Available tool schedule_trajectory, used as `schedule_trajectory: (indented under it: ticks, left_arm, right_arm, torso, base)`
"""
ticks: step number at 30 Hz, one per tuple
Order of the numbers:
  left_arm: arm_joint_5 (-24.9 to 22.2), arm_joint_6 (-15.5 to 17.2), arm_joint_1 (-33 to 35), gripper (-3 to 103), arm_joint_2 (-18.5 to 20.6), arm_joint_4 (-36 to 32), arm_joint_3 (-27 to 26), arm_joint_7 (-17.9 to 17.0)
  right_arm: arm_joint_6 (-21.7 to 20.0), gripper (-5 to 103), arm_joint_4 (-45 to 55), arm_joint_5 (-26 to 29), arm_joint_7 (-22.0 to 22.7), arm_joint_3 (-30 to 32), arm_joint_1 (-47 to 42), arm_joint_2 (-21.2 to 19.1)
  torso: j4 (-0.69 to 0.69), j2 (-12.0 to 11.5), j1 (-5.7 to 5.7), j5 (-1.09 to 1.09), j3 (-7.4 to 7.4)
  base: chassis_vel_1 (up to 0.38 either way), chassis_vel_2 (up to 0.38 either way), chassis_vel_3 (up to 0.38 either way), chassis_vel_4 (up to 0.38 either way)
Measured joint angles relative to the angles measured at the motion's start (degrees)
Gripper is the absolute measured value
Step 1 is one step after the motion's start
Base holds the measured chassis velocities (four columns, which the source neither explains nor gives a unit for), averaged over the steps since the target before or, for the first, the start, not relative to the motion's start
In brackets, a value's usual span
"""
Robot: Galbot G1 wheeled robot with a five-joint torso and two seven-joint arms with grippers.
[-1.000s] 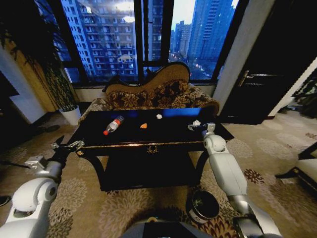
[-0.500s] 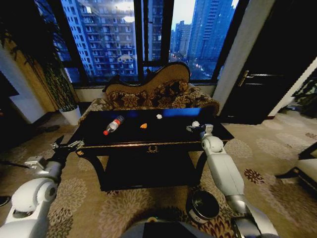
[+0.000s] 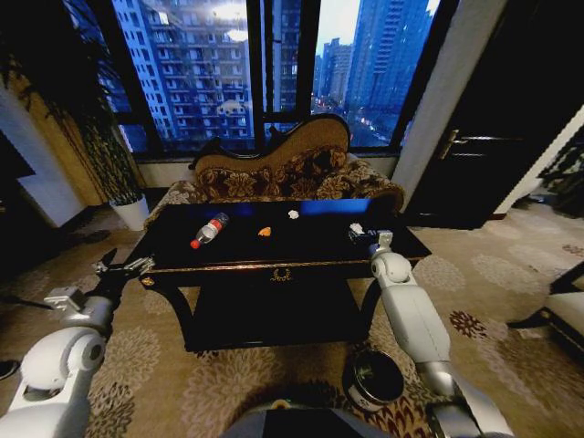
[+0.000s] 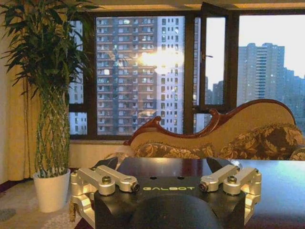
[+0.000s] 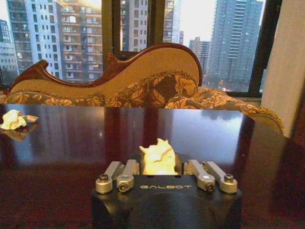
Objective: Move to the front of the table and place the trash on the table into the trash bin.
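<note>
The black glossy table [image 3: 228,260] stands straight ahead. On its top lie a clear bottle [image 3: 209,229] with a red cap, an orange scrap [image 3: 265,232] and a small white bit [image 3: 293,214]. My right gripper [image 3: 364,236] rests low over the top's right end, closing on a crumpled white bit [image 3: 357,228]. In the right wrist view that white bit [image 5: 158,157] sits between the folded-in fingers of the right gripper [image 5: 159,166], and another white bit [image 5: 12,119] lies farther off. My left gripper [image 3: 123,268] hangs open just off the table's left front corner. The trash bin [image 3: 374,379] stands on the carpet below my right arm.
A brown floral sofa [image 3: 292,173] backs the table against tall windows. A potted plant in a white pot [image 3: 130,210] stands at the left, also in the left wrist view [image 4: 50,188] beyond the open left gripper [image 4: 167,180]. Patterned carpet [image 3: 511,274] lies open to the right.
My right gripper has come down a little onto the crumpled white bit and is closing around it. The left arm has stayed in place.
</note>
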Motion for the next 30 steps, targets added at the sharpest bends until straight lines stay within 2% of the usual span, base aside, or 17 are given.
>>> schedule_trajectory:
  ticks: [2,3,4,5,10,11,17,23,25,27,30]
  left_arm:
    - [-0.1,0.0,0.0,100,0.1,0.0,0.0,0.0]
    - [-0.1,0.0,-0.1,100,0.2,0.0,-0.1,0.0]
    - [-0.3,0.0,-0.1,100,0.2,-0.1,-0.1,0.0]
    - [-0.5,-0.1,-0.2,100,0.3,-0.2,-0.1,0.0]
    - [-0.7,-0.1,-0.3,100,0.3,-0.3,-0.1,0.0]
    - [-0.7,-0.2,-0.3,100,0.2,-0.3,-0.1,0.0]
    - [-0.8,-0.4,-0.3,100,0.2,0.0,0.0,-0.1]
    - [-0.8,-1.3,-0.5,100,0.1,0.4,0.0,-0.1]
    - [-0.8,-1.4,-0.5,100,0.1,0.4,0.0,-0.1]
    - [-0.8,-1.4,-0.6,100,0.1,0.5,0.1,-0.1]
    - [-0.8,-1.4,-0.8,100,0.0,0.5,0.3,-0.1]
  right_arm:
    - [0.0,37,0.1,0.0,0.0,0.1,0.0,0.0]
    - [0.0,27,0.2,0.1,0.0,0.1,-0.1,0.0]
    - [0.0,27,0.4,0.1,0.0,0.1,-0.1,0.0]
    - [-0.1,15,0.7,0.1,0.0,0.1,-0.2,-0.1]
    - [-0.1,10,1.5,0.1,0.0,0.2,-0.6,-0.4]
    - [-0.1,1,2.1,0.2,0.0,0.3,-0.8,-0.4]
    - [0.3,0,6.0,1.9,0.0,0.7,-1.9,-0.6]
    - [0.5,0,19.4,11.9,0.0,2.7,-5.6,-2.4]
    - [0.6,0,20.3,12.3,0.0,2.9,-6.0,-2.4]
    - [1.0,0,26.6,13.5,0.0,4.9,-10.5,-2.5]
    - [1.2,0,29.8,13.3,0.0,6.1,-13.4,-2.2]
  torso:
    - [0.00,0.0,0.00,0.00,0.00]
    - [0.00,0.0,0.00,0.00,0.00]
    - [0.00,0.0,0.00,0.00,0.00]
    - [0.00,0.0,0.00,-0.01,0.00]
    - [-0.01,0.0,0.00,-0.01,0.00]
    - [-0.01,0.0,0.00,0.00,0.00]
    - [0.00,0.0,0.00,0.00,0.00]
    - [0.00,0.0,0.00,-0.01,0.00]
    - [0.00,0.0,0.00,-0.01,0.00]
    - [-0.01,0.0,0.00,0.00,0.00]
    - [-0.02,0.0,0.00,0.00,-0.01]
  base:
    - [0.000,0.000,0.000,0.000]
    - [0.000,0.000,0.000,0.000]
    - [0.000,0.000,0.000,0.000]
    - [0.000,0.000,0.000,0.000]
    - [0.000,0.000,0.000,0.000]
    - [0.000,0.000,0.000,0.000]
    - [0.000,0.000,0.000,0.000]
    - [0.000,0.000,0.000,0.000]
    - [0.000,0.000,0.000,0.000]
    - [0.000,0.000,0.000,0.000]
    - [0.000,0.000,0.000,0.000]
